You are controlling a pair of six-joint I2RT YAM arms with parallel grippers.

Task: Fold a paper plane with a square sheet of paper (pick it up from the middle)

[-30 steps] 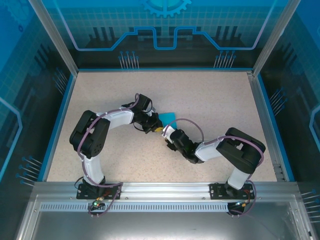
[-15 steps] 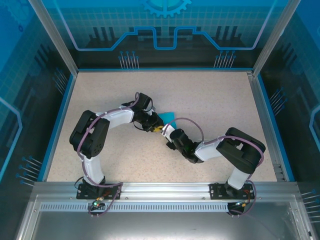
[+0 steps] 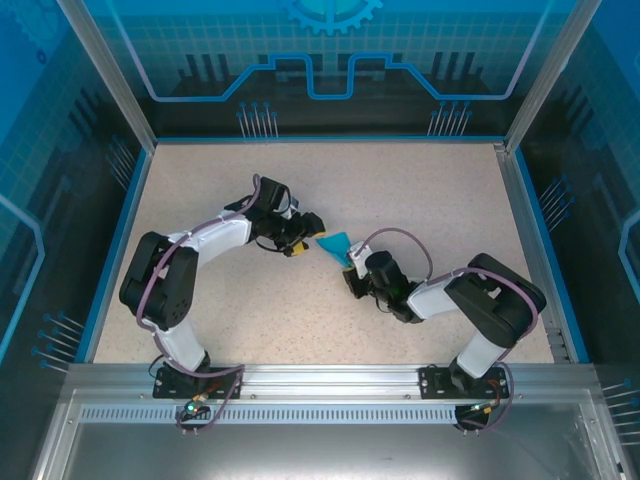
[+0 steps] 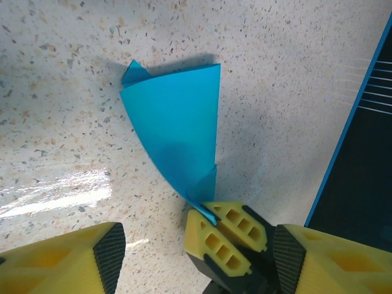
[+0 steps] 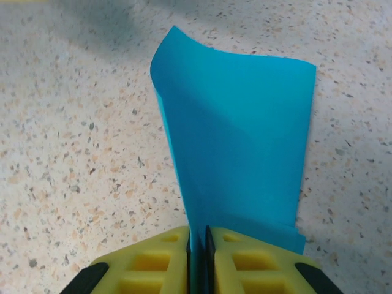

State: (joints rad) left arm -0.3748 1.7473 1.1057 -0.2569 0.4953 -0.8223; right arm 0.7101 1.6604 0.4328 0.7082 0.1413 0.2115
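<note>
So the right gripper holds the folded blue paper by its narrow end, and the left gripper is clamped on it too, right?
Not quite: the left gripper is open, its fingers clear of the folded blue paper, as the left wrist view shows. The right gripper does hold its narrow end.

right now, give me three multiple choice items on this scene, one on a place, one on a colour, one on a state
1. Where over the table is the paper?
A. near the middle
B. far right corner
C. by the left edge

2. What colour is the paper?
A. red
B. turquoise
C. white

3. What is the right tool doing?
A. standing open above the paper
B. resting on bare table
C. shut on the paper's narrow end

Answers:
1 A: the top view shows it mid-table.
2 B: both wrist views show turquoise.
3 C: the right wrist view shows it pinching the paper with no gap.
</note>
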